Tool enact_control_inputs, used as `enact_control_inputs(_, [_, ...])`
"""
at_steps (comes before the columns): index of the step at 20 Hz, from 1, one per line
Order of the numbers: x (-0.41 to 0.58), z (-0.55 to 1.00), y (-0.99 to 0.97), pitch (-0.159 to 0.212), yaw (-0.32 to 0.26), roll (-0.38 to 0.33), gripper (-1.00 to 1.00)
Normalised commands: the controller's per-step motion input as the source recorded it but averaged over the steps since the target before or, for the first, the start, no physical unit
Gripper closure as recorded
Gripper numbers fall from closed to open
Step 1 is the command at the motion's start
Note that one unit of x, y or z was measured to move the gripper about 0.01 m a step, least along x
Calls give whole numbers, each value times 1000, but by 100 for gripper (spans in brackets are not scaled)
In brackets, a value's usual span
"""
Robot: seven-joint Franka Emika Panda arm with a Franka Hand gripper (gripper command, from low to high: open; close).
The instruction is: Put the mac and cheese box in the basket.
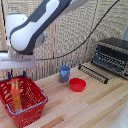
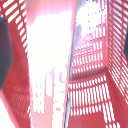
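My gripping tool [image 1: 16,75] hangs over the red lattice basket [image 1: 36,106] at the exterior view's lower left. Its two blue-tipped fingers are spread wide apart. The orange and yellow mac and cheese carton [image 1: 16,96] stands inside the basket just below the fingertips, leaning slightly and apart from them. In the wrist view the carton [image 2: 50,65] fills the middle as a glossy red and white face with the basket's lattice wall [image 2: 97,60] around it. A dark finger [image 2: 4,50] shows at one edge.
A blue cup [image 1: 65,73] and a small red bowl [image 1: 77,84] stand on the wooden table to the basket's right in the exterior view. A toaster oven [image 1: 112,55] with its door folded down open sits at the far right. A black cable hangs behind.
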Motion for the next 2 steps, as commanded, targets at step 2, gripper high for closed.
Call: enact_control_inputs(2, [120,847,-44,29,-55,1,-100])
